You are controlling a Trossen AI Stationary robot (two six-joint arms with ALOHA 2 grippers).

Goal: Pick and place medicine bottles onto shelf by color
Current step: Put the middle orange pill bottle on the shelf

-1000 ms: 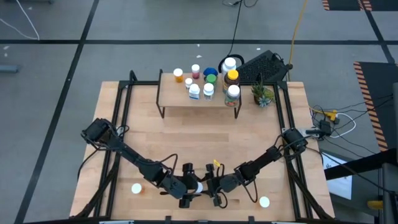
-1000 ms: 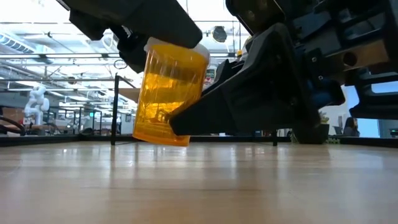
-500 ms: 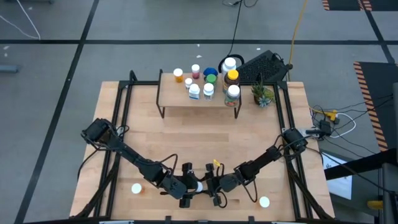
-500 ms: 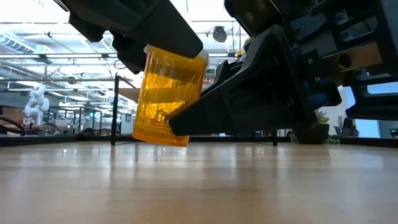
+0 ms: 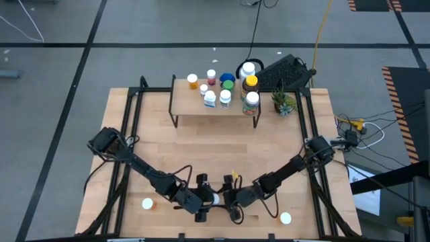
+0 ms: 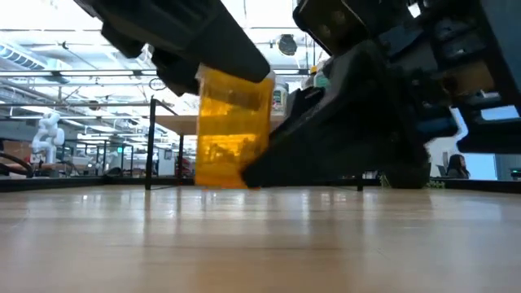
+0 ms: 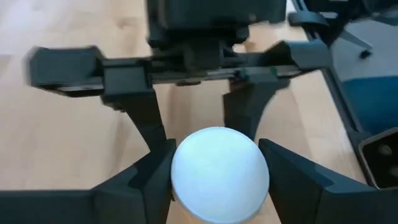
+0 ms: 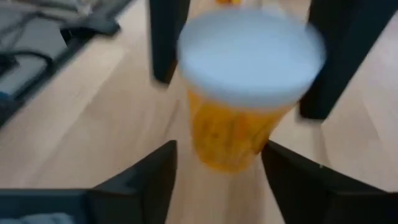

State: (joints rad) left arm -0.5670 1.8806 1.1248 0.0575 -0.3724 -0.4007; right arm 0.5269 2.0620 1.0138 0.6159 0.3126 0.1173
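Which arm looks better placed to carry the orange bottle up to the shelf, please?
Probably the left: the left gripper is shut on the orange bottle, while the right gripper is open around it.

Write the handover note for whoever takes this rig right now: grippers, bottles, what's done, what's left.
Left gripper: shut on the translucent orange, white-capped medicine bottle, upright and low at the table's front centre.
Right gripper: open, facing that bottle from the other side, not gripping it.
Done: the low light-wood shelf on black legs at the back carries a cluster of mixed-colour bottles.
Left: shelve the held bottle by colour, then fetch the two loose white-capped bottles, front left and front right.
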